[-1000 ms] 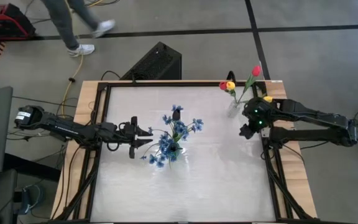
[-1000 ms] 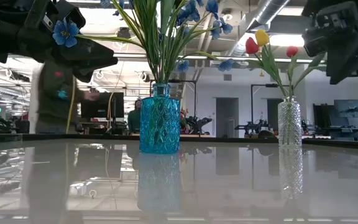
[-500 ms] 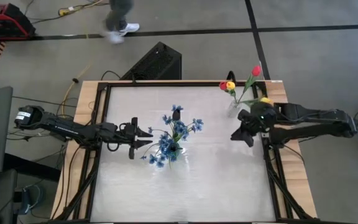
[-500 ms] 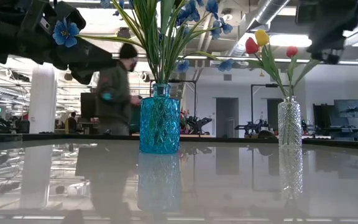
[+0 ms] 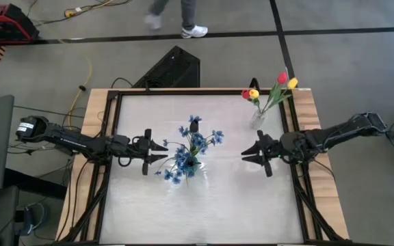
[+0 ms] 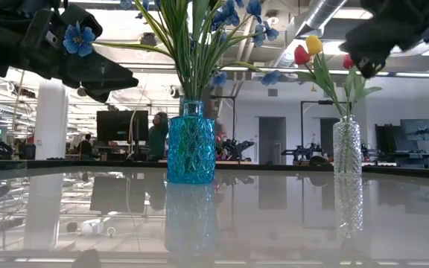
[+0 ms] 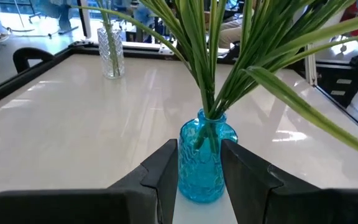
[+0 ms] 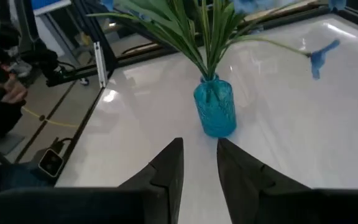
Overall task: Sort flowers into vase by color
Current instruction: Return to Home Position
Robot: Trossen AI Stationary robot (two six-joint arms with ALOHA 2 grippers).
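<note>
We see the blue vase (image 5: 190, 165) standing just to the 9 o'clock side of the middle of the table (image 5: 217, 205). It holds the blue sprays (image 5: 195, 142), whose blossoms fan out above it. The clear vase (image 5: 256, 121) stands near the table's 1 o'clock corner, well apart from the blue one. It holds the tulips (image 5: 281, 78): two red and two yellow heads show from above, leaning toward 12 and 1 o'clock.

The left gripper (image 5: 161, 151) hovers at 9 o'clock of the blue vase, near it, pointing toward 3 o'clock. Its fingers stand apart with nothing between them, and in its wrist view the blue vase shows through the gap. One blue blossom (image 6: 77, 37) shows in front of this gripper in the low view; we cannot tell whether the two touch.

The right gripper (image 5: 245, 153) hangs at 3 o'clock of the blue vase and 6 o'clock of the clear vase, apart from both. It points toward 9 o'clock, its fingers likewise spread and empty. The two grippers face each other across the blue vase.

A person (image 5: 183, 17) shows as legs on the floor beyond the table's 12 o'clock edge.
</note>
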